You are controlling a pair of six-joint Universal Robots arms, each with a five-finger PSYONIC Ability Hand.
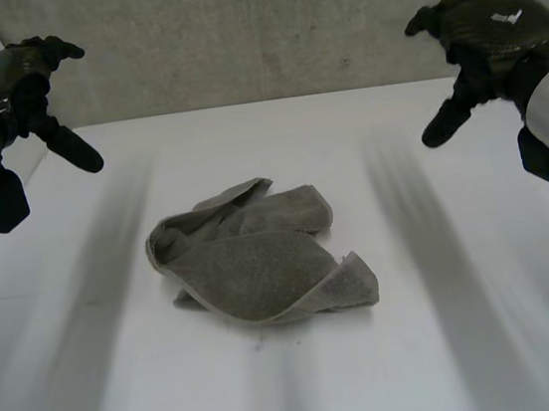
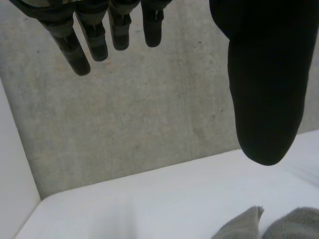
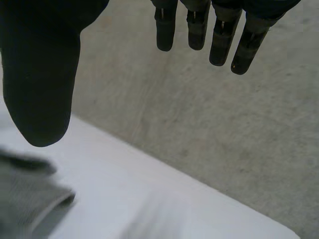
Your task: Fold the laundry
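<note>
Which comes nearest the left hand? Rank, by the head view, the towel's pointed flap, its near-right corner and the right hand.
1. The towel's pointed flap, on its far side, toward the left hand.
2. Its near-right corner, the opposite end.
3. The right hand, raised far to the right.

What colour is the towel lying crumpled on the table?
Grey-green, plain with no pattern; the towel shows best in the head view.
</note>
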